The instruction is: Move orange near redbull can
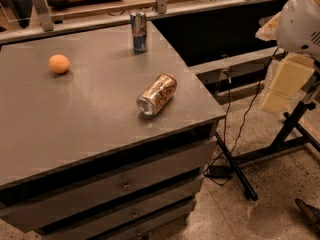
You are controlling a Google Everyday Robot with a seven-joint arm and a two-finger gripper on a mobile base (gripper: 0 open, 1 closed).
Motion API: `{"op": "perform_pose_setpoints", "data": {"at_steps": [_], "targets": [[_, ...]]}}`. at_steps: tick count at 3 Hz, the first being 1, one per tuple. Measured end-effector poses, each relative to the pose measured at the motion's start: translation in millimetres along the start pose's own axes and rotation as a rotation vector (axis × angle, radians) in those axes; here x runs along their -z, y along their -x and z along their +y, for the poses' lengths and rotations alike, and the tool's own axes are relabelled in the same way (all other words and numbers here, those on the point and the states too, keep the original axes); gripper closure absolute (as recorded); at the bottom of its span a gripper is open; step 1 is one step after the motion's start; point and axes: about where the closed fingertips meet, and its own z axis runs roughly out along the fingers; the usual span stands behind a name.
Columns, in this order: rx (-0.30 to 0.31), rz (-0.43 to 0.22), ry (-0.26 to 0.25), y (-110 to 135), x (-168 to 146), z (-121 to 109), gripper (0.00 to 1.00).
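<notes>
The orange (59, 63) lies on the grey table top (90, 129) at the far left. The redbull can (139, 31) stands upright near the table's far edge, well to the right of the orange and apart from it. My gripper is in view. Its fingers and a white rounded part of my arm (300, 19) show at the upper right edge, off to the right of the table.
A gold-brown can (157, 94) lies on its side near the table's right front corner. Drawers (125, 184) run below the top. A black stand (280, 139) with cables stands on the floor at right. A rail (160, 4) runs behind the table.
</notes>
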Motion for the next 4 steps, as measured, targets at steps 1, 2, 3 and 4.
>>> {"op": "perform_pose_setpoints", "data": {"at_steps": [1, 2, 3, 4], "targets": [[0.000, -0.049, 0.016, 15, -7, -3, 0.00], [-0.014, -0.189, 0.061, 33, -40, 16, 0.00], [-0.048, -0.305, 0.023, 54, -36, 12, 0.00], [-0.048, -0.305, 0.023, 54, -36, 12, 0.00]]}}
